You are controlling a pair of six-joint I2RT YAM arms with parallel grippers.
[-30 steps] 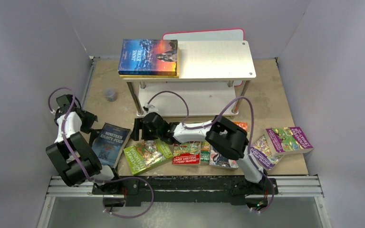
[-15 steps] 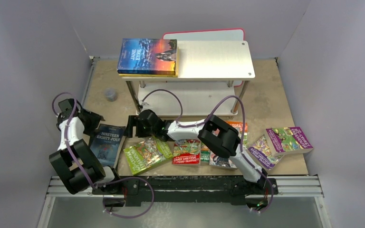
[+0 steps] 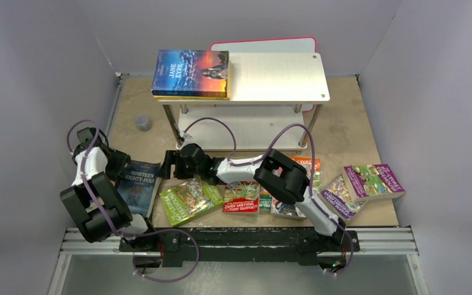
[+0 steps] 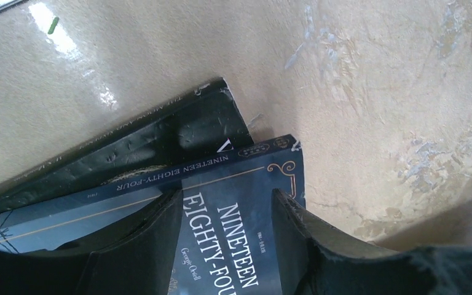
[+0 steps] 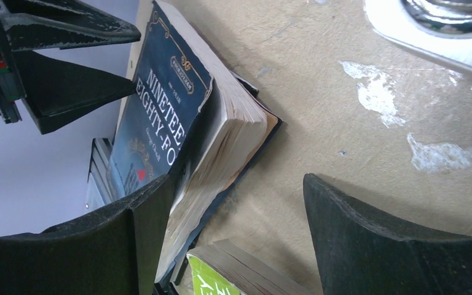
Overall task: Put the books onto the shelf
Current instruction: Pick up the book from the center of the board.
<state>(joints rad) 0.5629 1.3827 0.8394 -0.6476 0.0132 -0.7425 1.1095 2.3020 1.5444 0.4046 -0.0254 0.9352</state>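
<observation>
Books lie scattered along the near part of the table [image 3: 356, 123], and both arms point at the leftmost one, the dark blue Nineteen Eighty-Four [image 3: 138, 186]. It lies cover up on a black book [image 4: 160, 138], whose corner sticks out beyond the blue spine. The left gripper [image 4: 226, 196] hangs right over the cover with its jaws spread, the title showing in the gap between them; they pinch nothing. The right gripper [image 5: 233, 184] reaches in from the other side, low over the table, with its jaws wide apart. One finger sits just beside the blue book's fanned page edge (whether it touches the pages I cannot tell) and the other is over the tabletop. Right of that pair lies a green cartoon book [image 3: 190, 200], then a red cartoon book [image 3: 241, 200] partly under the right arm, with an orange book [image 3: 309, 163] showing past the arm's elbow. At far right a purple-edged book [image 3: 373, 180] overlaps another like it. The shelf [image 3: 279, 77] stands at the back middle of the table, well apart from the blue book. A Jane Eyre [image 3: 190, 72] lies flat on the left end of its top board, and its lower board [image 3: 246, 129] sits beneath. A pink-edged white board [image 3: 264, 43] shows behind the shelf, and a small grey cap [image 3: 142, 122] sits on the table to the shelf's left.
</observation>
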